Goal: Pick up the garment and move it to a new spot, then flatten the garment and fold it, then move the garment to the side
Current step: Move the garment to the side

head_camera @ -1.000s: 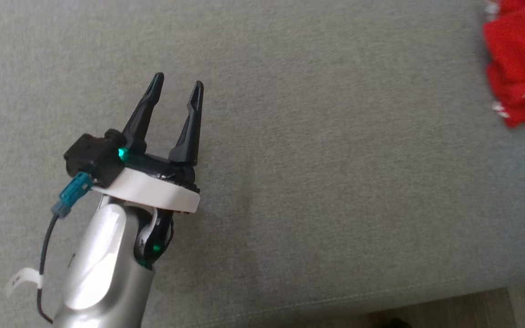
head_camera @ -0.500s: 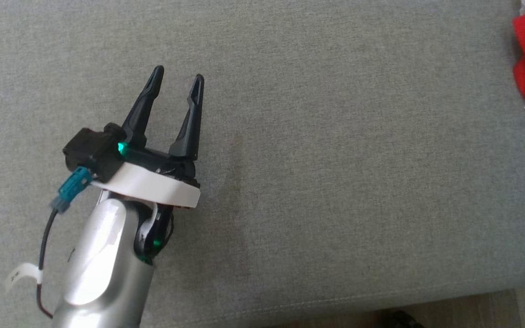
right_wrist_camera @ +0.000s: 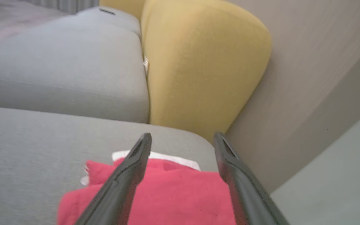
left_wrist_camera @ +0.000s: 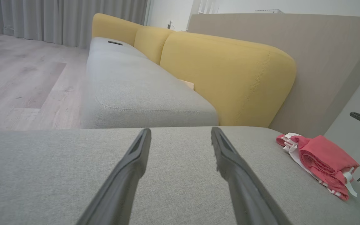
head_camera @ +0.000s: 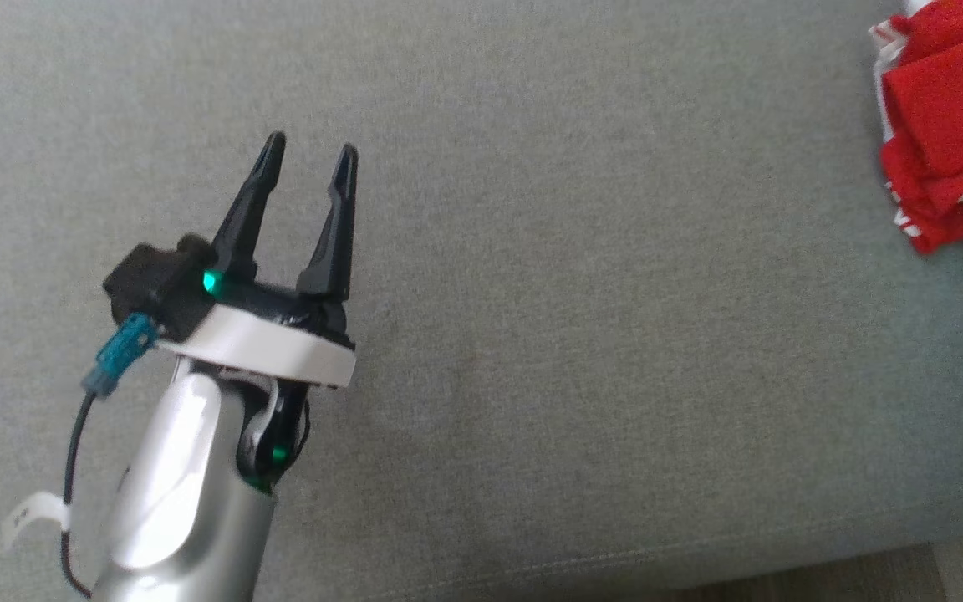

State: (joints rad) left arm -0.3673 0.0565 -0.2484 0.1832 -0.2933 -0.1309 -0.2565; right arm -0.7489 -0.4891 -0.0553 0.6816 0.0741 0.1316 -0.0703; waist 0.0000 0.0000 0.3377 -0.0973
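right hand (right_wrist_camera: 182, 135) has opened over folded red garment (right_wrist_camera: 173, 190).
left hand (head_camera: 311, 146) spread too, hovering over grey sofa seat (head_camera: 615, 334); garment lies far right near yellow backrest (left_wrist_camera: 227, 78).

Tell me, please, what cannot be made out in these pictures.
Head view: the garment is cut off by the right edge.
Right wrist view: blurred; the right pincer and the bottom edge hide its near part.
Left wrist view: the dark thing on the far seat is too small to name.
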